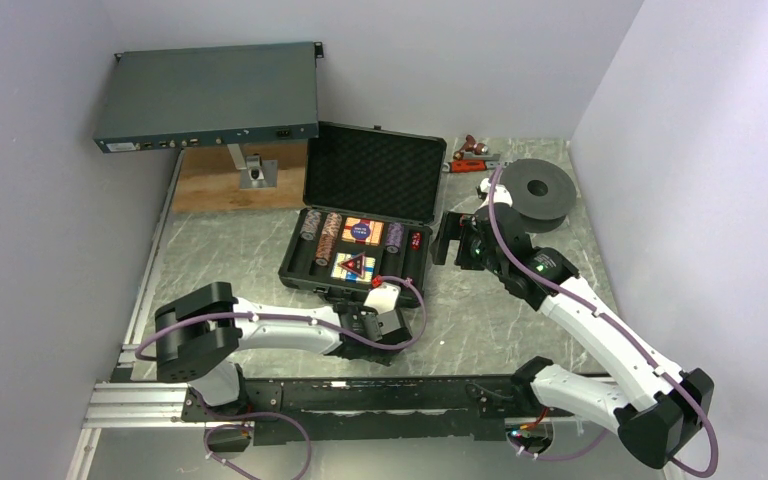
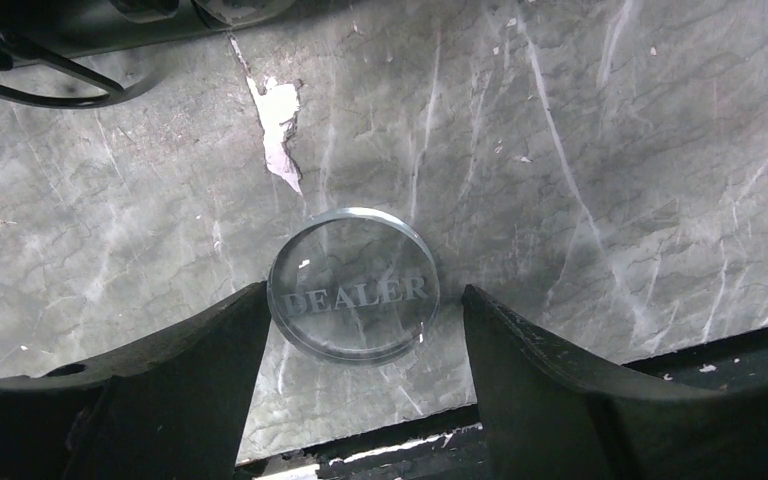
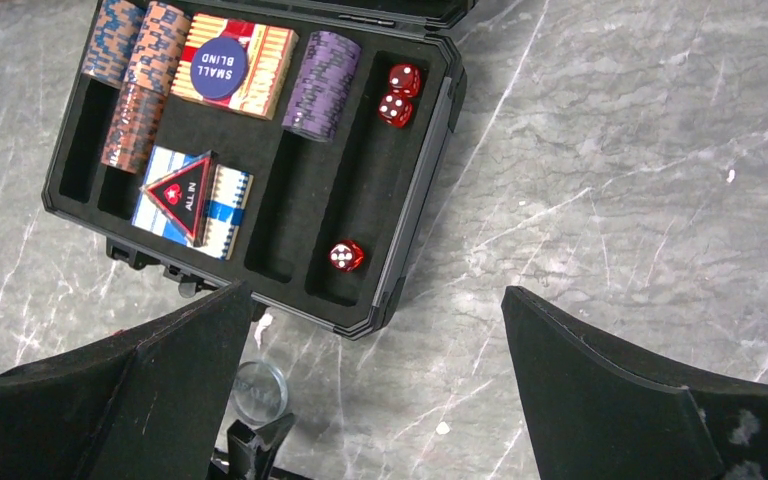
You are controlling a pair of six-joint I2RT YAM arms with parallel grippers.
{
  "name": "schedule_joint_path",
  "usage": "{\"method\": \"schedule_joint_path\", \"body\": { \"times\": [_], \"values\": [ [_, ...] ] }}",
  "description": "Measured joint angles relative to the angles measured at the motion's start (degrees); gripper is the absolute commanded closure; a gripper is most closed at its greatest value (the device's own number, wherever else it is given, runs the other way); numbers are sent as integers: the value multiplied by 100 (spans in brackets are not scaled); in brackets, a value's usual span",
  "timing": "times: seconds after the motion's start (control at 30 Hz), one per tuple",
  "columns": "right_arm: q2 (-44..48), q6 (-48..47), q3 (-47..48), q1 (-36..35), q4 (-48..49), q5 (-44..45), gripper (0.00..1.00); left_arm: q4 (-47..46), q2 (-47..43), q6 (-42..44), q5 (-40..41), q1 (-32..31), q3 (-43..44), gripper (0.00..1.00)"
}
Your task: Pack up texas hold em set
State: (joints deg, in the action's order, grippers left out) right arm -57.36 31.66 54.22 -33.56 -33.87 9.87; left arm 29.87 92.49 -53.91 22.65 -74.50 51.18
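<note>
The black case (image 1: 294,262) lies open mid-table with its foam-lined lid (image 1: 375,172) raised. In its tray (image 3: 417,205) sit striped chip stacks (image 3: 322,83), two card decks (image 3: 232,65), a triangular "ALL IN" marker (image 3: 182,192) and red dice (image 3: 346,256). A clear round "DEALER" button (image 2: 353,284) lies flat on the table just in front of the case. My left gripper (image 2: 365,292) is open and straddles it, the left finger at its rim and a gap on the right. My right gripper (image 3: 375,292) hovers wide open over the case's near right corner, holding nothing.
A grey-blue rack unit (image 1: 207,97) stands at the back left above a wooden board (image 1: 235,182). A black spool (image 1: 537,190) and a red tool (image 1: 472,153) sit at the back right. The table's near edge and black rail (image 2: 400,450) run just behind my left fingers.
</note>
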Motion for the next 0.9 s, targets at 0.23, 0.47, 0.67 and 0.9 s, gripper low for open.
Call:
{"method": "schedule_joint_path", "body": {
  "times": [0.23,0.47,0.67,0.9],
  "values": [
    [11,-2,-7,0,0,-2,0,214,111,-188,13,-2,162,28],
    [39,-2,-35,0,-13,-2,0,334,155,-385,37,-2,219,38],
    [68,-2,-37,0,-17,-4,0,332,155,-396,63,-20,219,60],
    [133,-22,-39,0,-31,-63,0,188,79,-192,68,-61,133,85]
  ]
}}
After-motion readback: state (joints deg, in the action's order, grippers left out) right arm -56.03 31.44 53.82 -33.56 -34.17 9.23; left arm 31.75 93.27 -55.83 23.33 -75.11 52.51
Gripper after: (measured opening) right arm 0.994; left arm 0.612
